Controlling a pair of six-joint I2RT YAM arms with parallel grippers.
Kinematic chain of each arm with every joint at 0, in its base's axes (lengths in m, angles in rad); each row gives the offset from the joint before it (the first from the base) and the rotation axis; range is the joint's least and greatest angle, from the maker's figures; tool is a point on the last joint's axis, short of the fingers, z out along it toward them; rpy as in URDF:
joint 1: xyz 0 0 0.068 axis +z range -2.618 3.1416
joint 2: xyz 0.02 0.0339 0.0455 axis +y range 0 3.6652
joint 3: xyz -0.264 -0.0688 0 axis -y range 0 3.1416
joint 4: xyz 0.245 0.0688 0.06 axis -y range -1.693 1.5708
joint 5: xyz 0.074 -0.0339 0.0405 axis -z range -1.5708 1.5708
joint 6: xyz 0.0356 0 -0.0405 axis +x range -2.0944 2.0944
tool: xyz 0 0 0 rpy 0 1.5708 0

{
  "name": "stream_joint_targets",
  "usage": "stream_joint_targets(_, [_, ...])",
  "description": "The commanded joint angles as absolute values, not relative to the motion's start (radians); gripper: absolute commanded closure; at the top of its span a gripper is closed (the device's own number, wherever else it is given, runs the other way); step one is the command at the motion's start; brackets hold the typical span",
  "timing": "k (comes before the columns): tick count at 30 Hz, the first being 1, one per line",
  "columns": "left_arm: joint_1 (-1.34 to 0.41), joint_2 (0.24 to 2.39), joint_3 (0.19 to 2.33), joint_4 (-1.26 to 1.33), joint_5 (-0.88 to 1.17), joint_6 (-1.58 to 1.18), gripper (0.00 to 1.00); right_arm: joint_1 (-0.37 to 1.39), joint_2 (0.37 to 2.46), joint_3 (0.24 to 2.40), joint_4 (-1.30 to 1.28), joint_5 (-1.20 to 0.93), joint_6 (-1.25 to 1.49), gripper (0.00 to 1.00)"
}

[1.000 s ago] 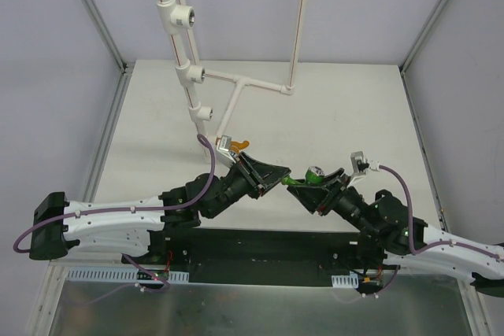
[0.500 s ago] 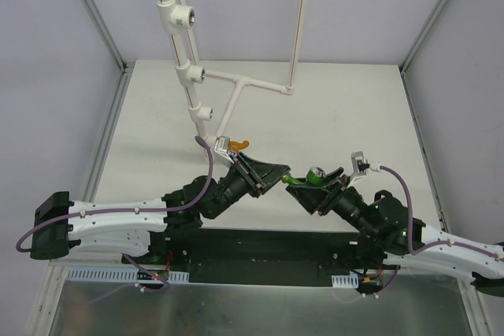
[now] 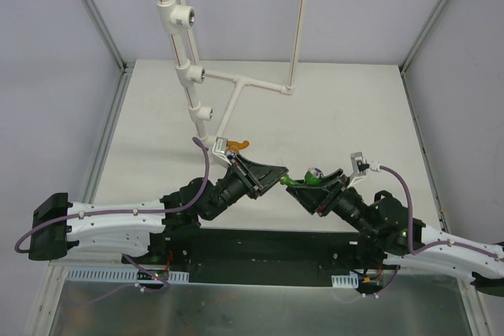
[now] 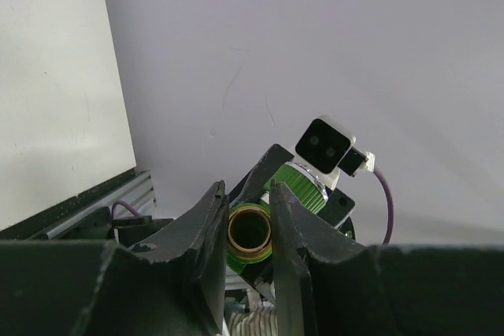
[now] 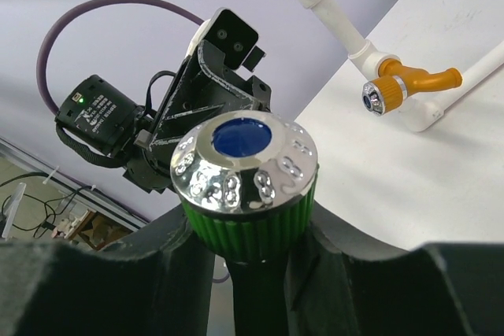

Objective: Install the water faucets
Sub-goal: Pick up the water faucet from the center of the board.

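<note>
The green faucet (image 3: 302,179) hangs above the table between both grippers. My right gripper (image 3: 309,186) is shut on its ribbed green body (image 5: 250,230), just under the shiny silver cap with a blue centre (image 5: 244,161). My left gripper (image 3: 282,179) has its fingers (image 4: 206,230) pressed on either side of the faucet's brass threaded end (image 4: 250,230). The orange faucet (image 3: 235,145) sits in a white fitting at the low end of the pipe frame. It also shows in the right wrist view (image 5: 403,88).
A white pipe frame (image 3: 189,45) stands at the back left with several tee fittings (image 3: 179,15) showing metal threaded holes. A branch pipe (image 3: 252,83) runs right to a thin upright pipe (image 3: 298,29). Metal frame rails (image 3: 106,139) border the table.
My left wrist has edged slightly up and to the left, with its jaws staying at the green faucet's threaded end. The right arm and the orange faucet have hardly moved.
</note>
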State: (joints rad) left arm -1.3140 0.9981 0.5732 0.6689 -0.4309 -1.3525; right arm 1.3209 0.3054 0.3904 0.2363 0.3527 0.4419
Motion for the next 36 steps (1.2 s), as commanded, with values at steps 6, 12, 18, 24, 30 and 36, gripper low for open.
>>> stream_joint_targets(6, [-1.310, 0.965, 0.552, 0.733, -0.453, -1.332, 1.00, 1.322, 0.291, 0.403, 0.301, 0.411, 0.463, 0.95])
stream_joint_targets(12, [-1.310, 0.976, 0.543, 0.729, -0.417, -1.338, 0.54, 1.322, 0.319, 0.466, 0.204, 0.413, 0.454, 1.00])
stream_joint_targets(18, [-1.310, 0.979, 0.558, 0.687, -0.407, -1.350, 0.50, 1.322, 0.324, 0.471, 0.192, 0.414, 0.456, 1.00])
stream_joint_targets(24, [-1.310, 0.996, 0.580, 0.677, -0.394, -1.345, 0.56, 1.322, 0.348, 0.482, 0.172, 0.405, 0.454, 1.00])
stream_joint_targets(30, [-1.310, 1.025, 0.601, 0.675, -0.367, -1.345, 0.76, 1.322, 0.360, 0.489, 0.175, 0.410, 0.446, 0.99])
stream_joint_targets(36, [-1.309, 1.039, 0.607, 0.696, -0.350, -1.339, 1.00, 1.322, 0.348, 0.486, 0.169, 0.423, 0.436, 0.67])
